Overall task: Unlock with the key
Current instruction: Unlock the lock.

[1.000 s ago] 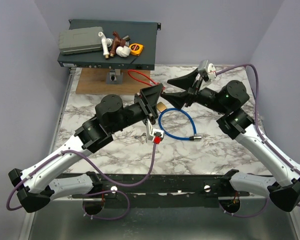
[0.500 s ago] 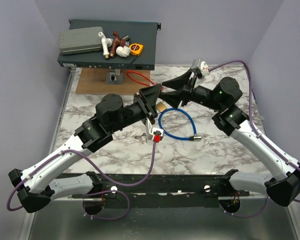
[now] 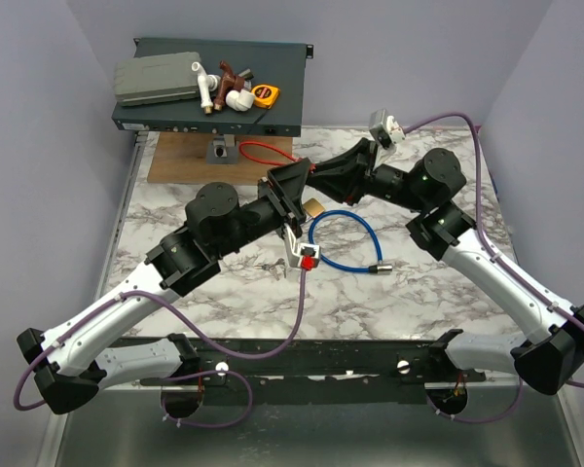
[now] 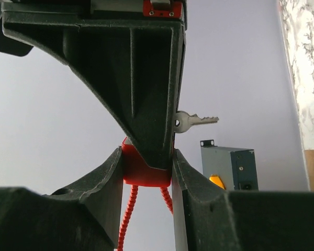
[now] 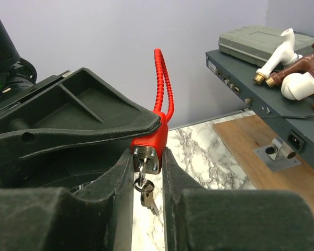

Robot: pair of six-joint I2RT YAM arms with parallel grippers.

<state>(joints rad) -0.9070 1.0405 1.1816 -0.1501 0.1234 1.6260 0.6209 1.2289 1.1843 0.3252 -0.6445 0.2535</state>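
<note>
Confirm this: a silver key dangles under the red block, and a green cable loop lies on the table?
The cable loop on the table is blue, not green; the top view shows it. The key under the red block is right.

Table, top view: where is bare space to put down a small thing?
Free: the marble between the blue cable and the near edge, and the back right corner. Crowded: the middle, where the left gripper and right gripper meet, and the back left, with the wooden board.

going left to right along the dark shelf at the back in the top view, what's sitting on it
grey case → white pipe → brown fitting → yellow tape measure
</note>
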